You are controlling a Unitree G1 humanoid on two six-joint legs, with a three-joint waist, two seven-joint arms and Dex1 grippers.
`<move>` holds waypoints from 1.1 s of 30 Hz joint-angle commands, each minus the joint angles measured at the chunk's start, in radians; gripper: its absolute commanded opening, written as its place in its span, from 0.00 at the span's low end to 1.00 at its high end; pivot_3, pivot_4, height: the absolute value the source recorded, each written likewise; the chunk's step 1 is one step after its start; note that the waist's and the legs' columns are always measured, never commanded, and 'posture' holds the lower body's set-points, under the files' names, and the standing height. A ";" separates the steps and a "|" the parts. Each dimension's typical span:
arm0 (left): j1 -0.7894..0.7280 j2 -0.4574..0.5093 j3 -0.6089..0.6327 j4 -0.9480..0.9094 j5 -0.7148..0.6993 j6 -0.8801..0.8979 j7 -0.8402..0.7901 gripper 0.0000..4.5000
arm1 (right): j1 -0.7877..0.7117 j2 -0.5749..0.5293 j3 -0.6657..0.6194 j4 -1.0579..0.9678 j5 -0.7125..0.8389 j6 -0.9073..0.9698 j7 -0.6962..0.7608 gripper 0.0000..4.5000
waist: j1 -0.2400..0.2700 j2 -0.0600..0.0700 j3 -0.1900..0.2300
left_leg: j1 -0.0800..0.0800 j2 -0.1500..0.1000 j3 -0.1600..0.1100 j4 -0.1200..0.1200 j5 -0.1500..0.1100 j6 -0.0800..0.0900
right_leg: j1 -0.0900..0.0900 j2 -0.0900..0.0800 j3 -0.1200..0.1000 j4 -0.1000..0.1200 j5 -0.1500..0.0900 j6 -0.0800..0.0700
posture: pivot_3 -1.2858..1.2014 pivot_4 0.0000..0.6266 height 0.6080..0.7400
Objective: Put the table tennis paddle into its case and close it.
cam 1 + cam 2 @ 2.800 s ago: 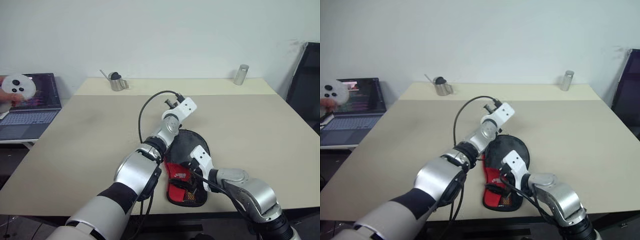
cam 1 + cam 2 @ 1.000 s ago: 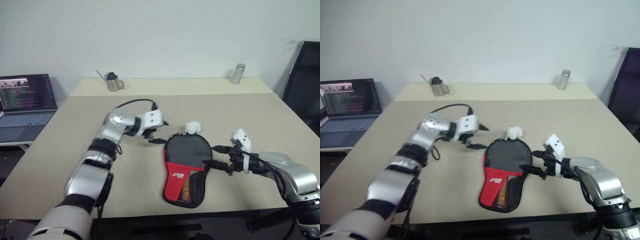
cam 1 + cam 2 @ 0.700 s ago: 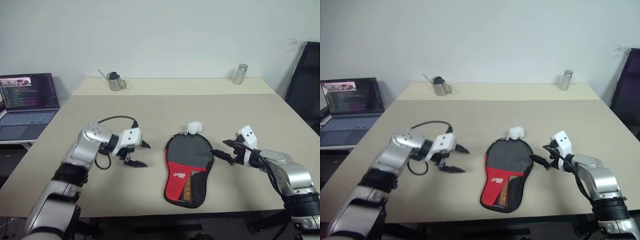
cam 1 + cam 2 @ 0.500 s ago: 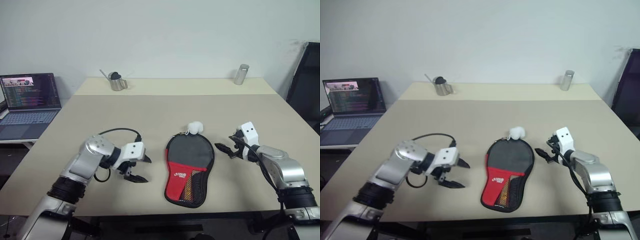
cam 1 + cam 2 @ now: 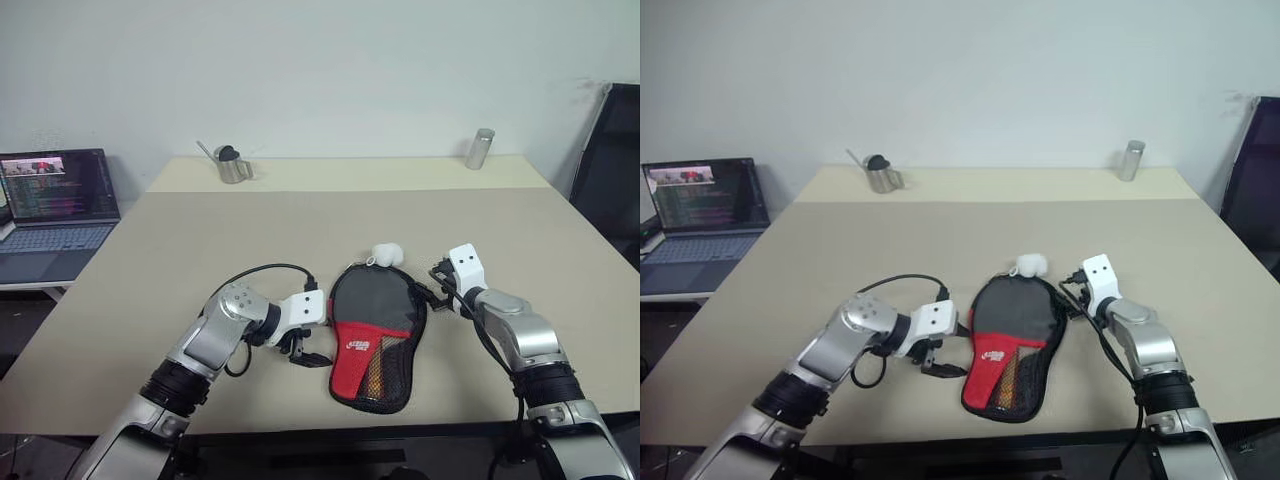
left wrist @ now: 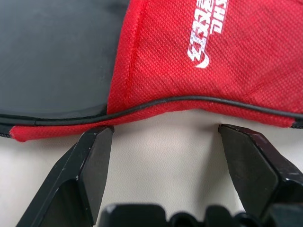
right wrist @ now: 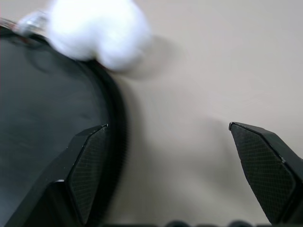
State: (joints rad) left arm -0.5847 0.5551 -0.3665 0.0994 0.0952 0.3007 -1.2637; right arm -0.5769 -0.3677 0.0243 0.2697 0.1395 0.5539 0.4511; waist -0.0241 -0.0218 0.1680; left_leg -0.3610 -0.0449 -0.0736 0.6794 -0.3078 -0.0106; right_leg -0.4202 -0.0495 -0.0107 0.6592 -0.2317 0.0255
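In the head views, the case (image 5: 376,338) is seen flat near the front edge of the beige table (image 5: 200,240), paddle-shaped, black fabric above, red with mesh below, a white fluffy tag (image 5: 387,254) at its top. In the left wrist view, the left gripper (image 6: 163,142) is spread wide beside woven red cloth. In the right wrist view, the right gripper (image 7: 168,142) is held wide at the black rim

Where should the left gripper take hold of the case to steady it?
Probably the case's red side seam, coming in level from the robot's left. The case lies flat, so only its thin piped rim offers a pinch. The left gripper is already open right at that seam, low over the table.
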 commanded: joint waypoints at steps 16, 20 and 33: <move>-0.022 -0.076 -0.067 -0.067 0.003 0.044 0.050 0.86 | -0.052 -0.002 -0.055 -0.030 0.035 -0.018 0.047 1.00 | 0.024 0.001 -0.001 | -0.001 -0.001 -0.001 0.000 0.000 0.000 | 0.000 -0.001 -0.001 -0.001 0.000 0.000 | 0.52 0.24 1.00; -0.013 -0.022 -0.067 -0.048 0.019 0.010 0.037 0.86 | -0.062 -0.047 -0.160 -0.020 0.110 0.007 0.071 1.00 | 0.022 0.001 -0.001 | -0.001 -0.001 0.000 0.000 0.000 0.000 | -0.001 -0.001 0.000 -0.001 0.000 0.000 | 0.52 0.24 1.00; -0.009 0.216 0.127 -0.114 -0.202 0.015 -0.120 0.86 | -0.055 -0.080 -0.121 0.028 0.040 -0.009 0.039 1.00 | -0.022 0.003 0.001 | 0.000 0.002 0.002 -0.001 0.000 0.000 | -0.003 0.001 0.001 0.002 0.000 -0.001 | 0.52 0.24 1.00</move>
State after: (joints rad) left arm -0.5713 0.7467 -0.3063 0.0275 -0.0540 0.3148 -1.3504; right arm -0.6125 -0.4482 -0.0941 0.3407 0.1663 0.5556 0.4799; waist -0.0464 -0.0183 0.1691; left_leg -0.3617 -0.0426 -0.0721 0.6781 -0.3079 -0.0101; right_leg -0.4228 -0.0483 -0.0096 0.6603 -0.2320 0.0248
